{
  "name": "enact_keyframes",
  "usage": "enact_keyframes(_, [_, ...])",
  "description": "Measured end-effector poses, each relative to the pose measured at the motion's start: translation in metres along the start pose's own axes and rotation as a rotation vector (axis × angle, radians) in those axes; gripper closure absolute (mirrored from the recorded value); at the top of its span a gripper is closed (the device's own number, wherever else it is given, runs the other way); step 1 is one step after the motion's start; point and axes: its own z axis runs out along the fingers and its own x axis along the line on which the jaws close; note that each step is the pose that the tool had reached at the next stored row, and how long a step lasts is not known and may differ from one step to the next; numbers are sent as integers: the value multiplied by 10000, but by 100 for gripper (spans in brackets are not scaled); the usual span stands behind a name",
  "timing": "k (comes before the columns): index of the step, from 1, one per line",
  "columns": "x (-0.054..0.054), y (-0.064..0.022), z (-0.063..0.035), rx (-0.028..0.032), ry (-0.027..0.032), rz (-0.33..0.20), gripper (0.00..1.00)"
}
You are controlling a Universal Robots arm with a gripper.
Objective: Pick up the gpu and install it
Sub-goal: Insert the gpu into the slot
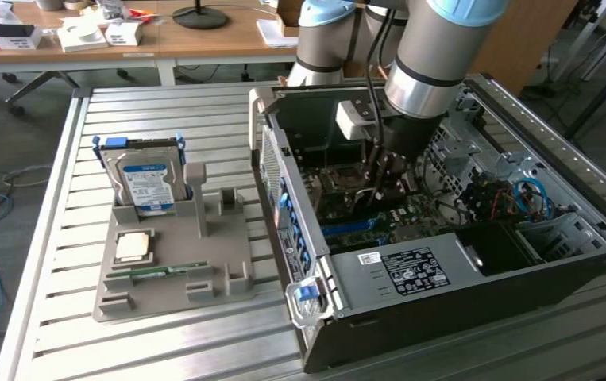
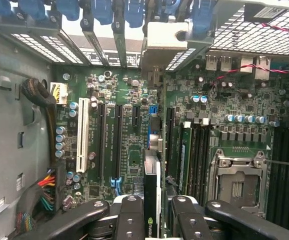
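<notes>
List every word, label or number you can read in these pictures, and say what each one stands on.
"NVIDIA": on the edge of the gpu, wrist view.
Hard drive label: blue and white, print too small to read.
Case sticker: black and white, too small to read.
Motherboard print: too small to read.

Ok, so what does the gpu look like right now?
The gpu is a thin dark card with white lettering, seen edge-on in the wrist view. A silver metal bracket sits at its far end, by the case's rear slots. It stands on edge inside the open computer case, above the green motherboard, gripped between the jaws of the gripper. Whether it touches a slot cannot be told.
</notes>
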Motion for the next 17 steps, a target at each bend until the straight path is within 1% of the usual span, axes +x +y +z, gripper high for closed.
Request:
enact_keyframes(4, [0,0,4,1,-3,0,74])
enact_keyframes(9, [-1,26,16,1,-2,1,74])
enact_keyframes(17, [-9,40,27,2,-4,4,74])
